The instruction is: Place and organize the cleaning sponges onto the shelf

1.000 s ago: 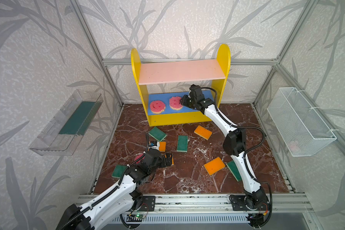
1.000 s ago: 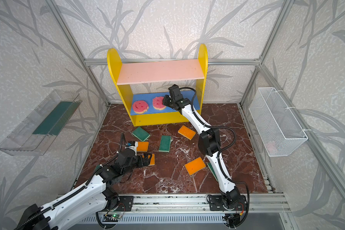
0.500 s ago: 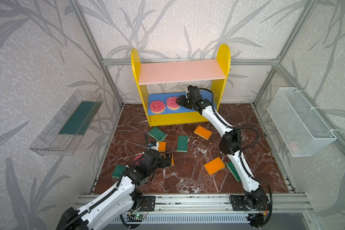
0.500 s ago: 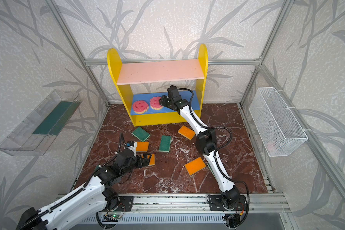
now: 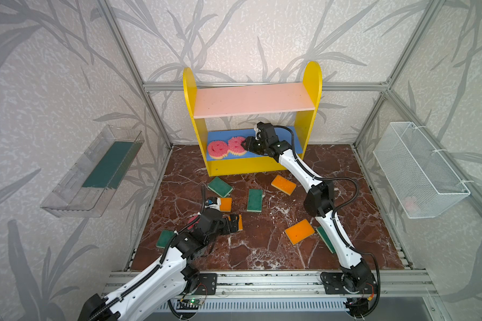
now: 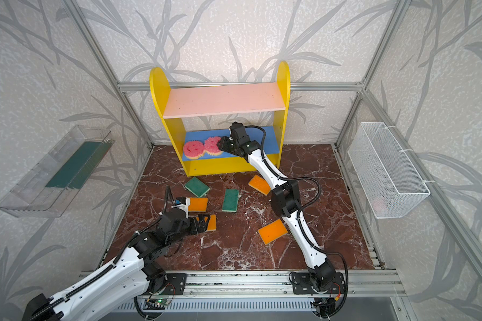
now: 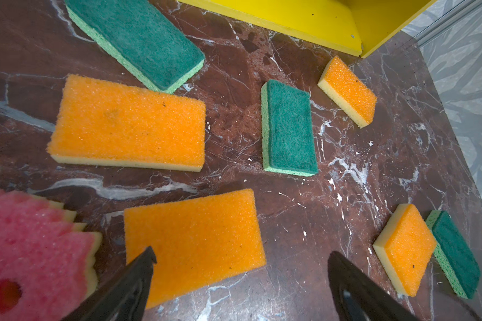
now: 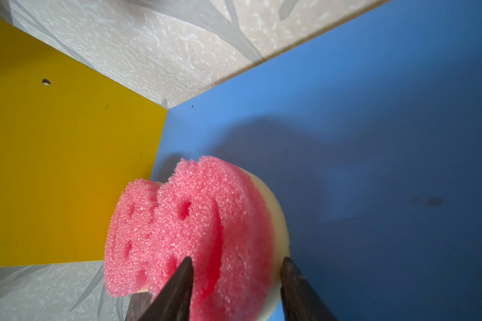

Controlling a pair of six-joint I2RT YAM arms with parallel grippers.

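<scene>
- In a top view, you face the shelf (image 5: pixel 312 111) against the back wall; 2 pink smiley sponges (image 5: pixel 217 149) lie touching on its blue board (image 5: pixel 295 139).
- Your right gripper (image 5: pixel 245 144) reaches in at the edge of the right-hand pink sponge (image 5: pixel 236 144).
- Your left gripper (image 5: pixel 233 222) sits low over an orange sponge (image 5: pixel 240 222) on the marble floor (image 5: pixel 262 255).
- 3 other orange sponges (image 5: pixel 283 184) and 4 green sponges (image 5: pixel 255 200) lie scattered there.
- A clear tray (image 5: pixel 67 194) hangs on the left wall, a wire basket (image 5: pixel 420 169) on the right.
</scene>
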